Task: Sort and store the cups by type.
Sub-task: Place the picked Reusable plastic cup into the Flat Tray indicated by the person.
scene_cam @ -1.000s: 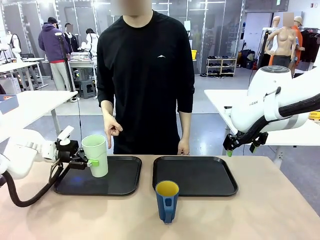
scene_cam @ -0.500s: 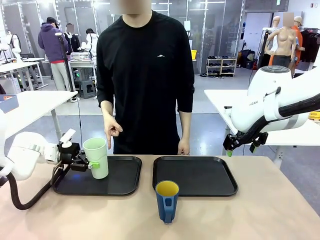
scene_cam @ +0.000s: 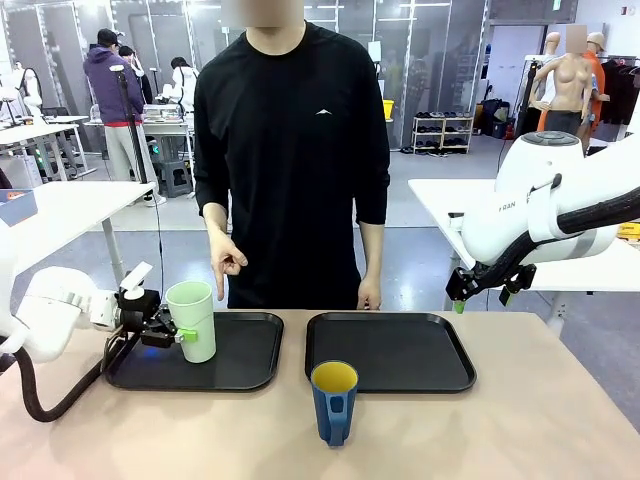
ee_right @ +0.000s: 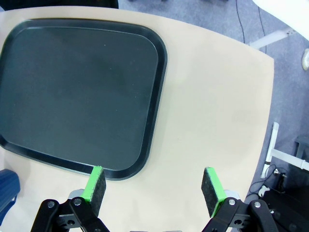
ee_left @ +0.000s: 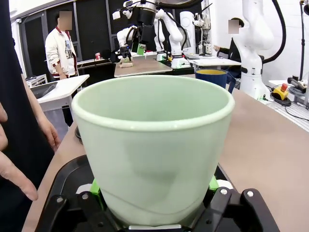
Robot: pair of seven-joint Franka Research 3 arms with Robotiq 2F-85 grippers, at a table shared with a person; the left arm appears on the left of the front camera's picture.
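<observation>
L claw (scene_cam: 183, 334) clamped on mint tumbler (scene_cam: 193, 315) over L tray (scene_cam: 250, 365), R claw (ee_right: 153, 186) apart, blue mug (scene_cam: 333, 405) untouched

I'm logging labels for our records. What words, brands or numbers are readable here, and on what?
On the right arm: small dark lettering on the white casing, too small to read.
On the person's shirt: a small white emblem, no words.
On the green cup, blue mug, left tray and right tray: no print visible.

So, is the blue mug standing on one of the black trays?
No, the blue mug stands on the bare table, on the robot's side of the right tray.
</observation>
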